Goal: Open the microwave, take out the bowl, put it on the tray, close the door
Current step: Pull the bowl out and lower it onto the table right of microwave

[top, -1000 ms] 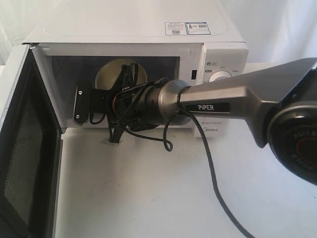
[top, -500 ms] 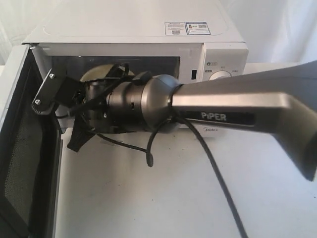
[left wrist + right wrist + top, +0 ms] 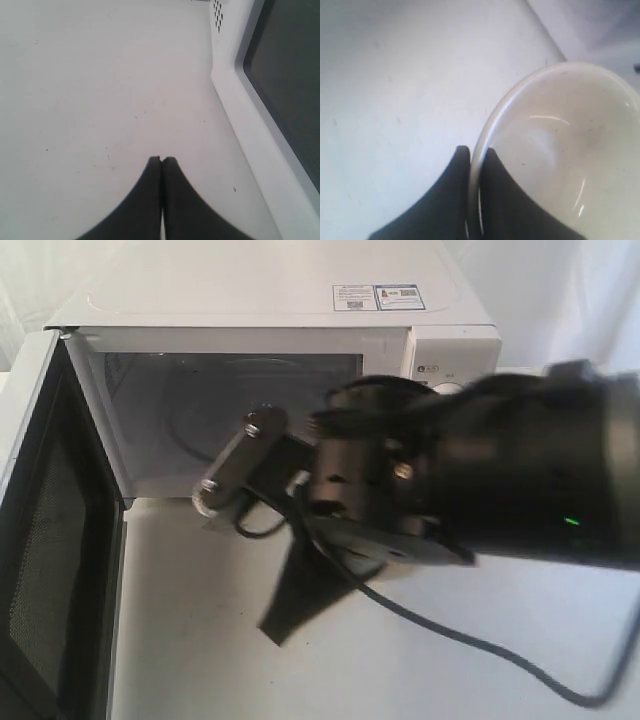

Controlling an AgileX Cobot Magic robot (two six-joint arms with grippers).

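The white microwave (image 3: 260, 300) stands at the back with its door (image 3: 50, 540) swung open to the left, and no bowl shows in its cavity (image 3: 200, 410). My right arm fills the exterior view's right half, hiding the knobs; one dark finger (image 3: 288, 602) points down over the table. In the right wrist view my right gripper (image 3: 476, 150) is shut on the rim of the cream bowl (image 3: 560, 150), one finger inside and one outside. My left gripper (image 3: 161, 160) is shut on nothing, well above the table beside the door's dark window (image 3: 290, 75). No tray is in view.
A white table (image 3: 420, 680) spreads in front of the microwave. A black cable (image 3: 480, 650) trails from the right arm across it. A grey bracket (image 3: 235, 470) juts from the right wrist toward the cavity. The open door takes up the left edge.
My right arm has drawn back out of the microwave cavity toward the camera and turned. The bowl that showed inside the cavity is no longer there.
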